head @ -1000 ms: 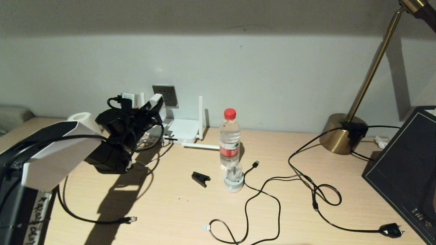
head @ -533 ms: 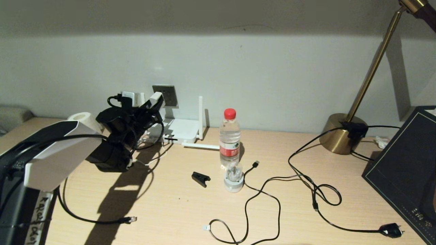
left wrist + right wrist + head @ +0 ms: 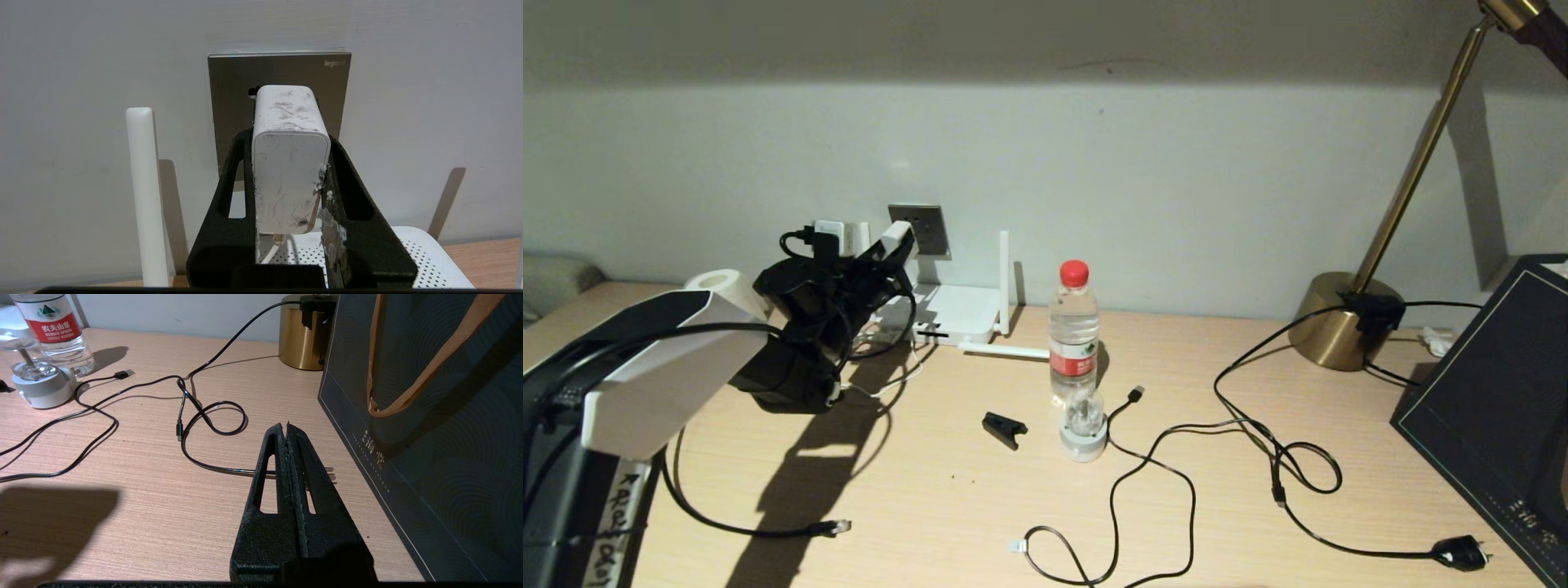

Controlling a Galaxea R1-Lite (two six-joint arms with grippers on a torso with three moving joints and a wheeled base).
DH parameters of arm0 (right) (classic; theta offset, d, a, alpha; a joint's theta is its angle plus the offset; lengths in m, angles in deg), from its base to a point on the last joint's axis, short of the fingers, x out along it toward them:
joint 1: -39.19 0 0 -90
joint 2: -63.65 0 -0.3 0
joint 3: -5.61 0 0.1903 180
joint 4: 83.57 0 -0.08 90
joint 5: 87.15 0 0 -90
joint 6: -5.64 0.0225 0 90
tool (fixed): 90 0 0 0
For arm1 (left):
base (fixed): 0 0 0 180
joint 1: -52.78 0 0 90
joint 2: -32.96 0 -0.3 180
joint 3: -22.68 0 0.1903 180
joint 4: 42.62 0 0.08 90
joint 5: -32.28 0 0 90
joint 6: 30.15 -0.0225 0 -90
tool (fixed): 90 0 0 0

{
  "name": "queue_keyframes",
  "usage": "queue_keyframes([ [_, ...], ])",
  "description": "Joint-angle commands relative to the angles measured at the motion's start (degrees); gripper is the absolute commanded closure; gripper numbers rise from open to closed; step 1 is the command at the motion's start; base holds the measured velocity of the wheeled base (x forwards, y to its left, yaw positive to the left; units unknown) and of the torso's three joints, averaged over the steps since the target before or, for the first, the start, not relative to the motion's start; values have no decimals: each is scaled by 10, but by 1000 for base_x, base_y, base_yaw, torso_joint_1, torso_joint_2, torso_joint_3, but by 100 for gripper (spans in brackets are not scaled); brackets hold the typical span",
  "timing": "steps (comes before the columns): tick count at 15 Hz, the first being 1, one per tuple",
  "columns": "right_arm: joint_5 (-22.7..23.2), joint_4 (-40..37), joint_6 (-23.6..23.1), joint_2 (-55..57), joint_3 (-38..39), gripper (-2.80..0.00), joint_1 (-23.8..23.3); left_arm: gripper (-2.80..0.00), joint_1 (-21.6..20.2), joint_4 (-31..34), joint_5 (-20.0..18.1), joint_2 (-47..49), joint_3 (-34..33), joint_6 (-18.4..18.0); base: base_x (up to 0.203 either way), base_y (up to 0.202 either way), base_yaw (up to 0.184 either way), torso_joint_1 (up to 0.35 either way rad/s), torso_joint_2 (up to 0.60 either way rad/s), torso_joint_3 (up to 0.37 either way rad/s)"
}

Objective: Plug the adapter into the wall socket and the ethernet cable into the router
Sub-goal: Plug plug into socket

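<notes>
The left gripper point(image 3: 288, 171) clamps the adapter point(image 3: 288, 163) by its sides, front end at the socket point(image 3: 229, 90) on the far wall, lined up to push in. The right gripper point(image 3: 288, 428) idles closed, empty, near the bag point(image 3: 429, 416).

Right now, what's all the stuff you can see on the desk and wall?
adapter: one, white, held against the socket
socket: one, grey, on the wall
router: one, white, below the socket
ethernet cable: one, black, front left of desk
bottle: one, clear with red cap, mid desk
clip: one, black, left of bottle
lamp: one, brass, back right
bag: one, dark, far right
left pincer: black, shut on the adapter
right pincer: black, shut, by the bag
</notes>
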Motion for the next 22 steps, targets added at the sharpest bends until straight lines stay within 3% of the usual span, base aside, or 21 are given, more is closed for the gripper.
queue_keyframes([
  [1,0,0,0,1,20,0,0,0,2,-4,5,0,1,1,0,0,0,0,0,0],
  [10,0,0,0,1,20,0,0,0,25,10,31,1,14,2,0,0,0,0,0,0],
  [15,0,0,0,1,20,0,0,0,34,29,72,3,32,2,0,0,0,0,0,0],
  [22,0,0,0,1,20,0,0,0,30,24,74,-2,10,2,0,0,0,0,0,0],
])
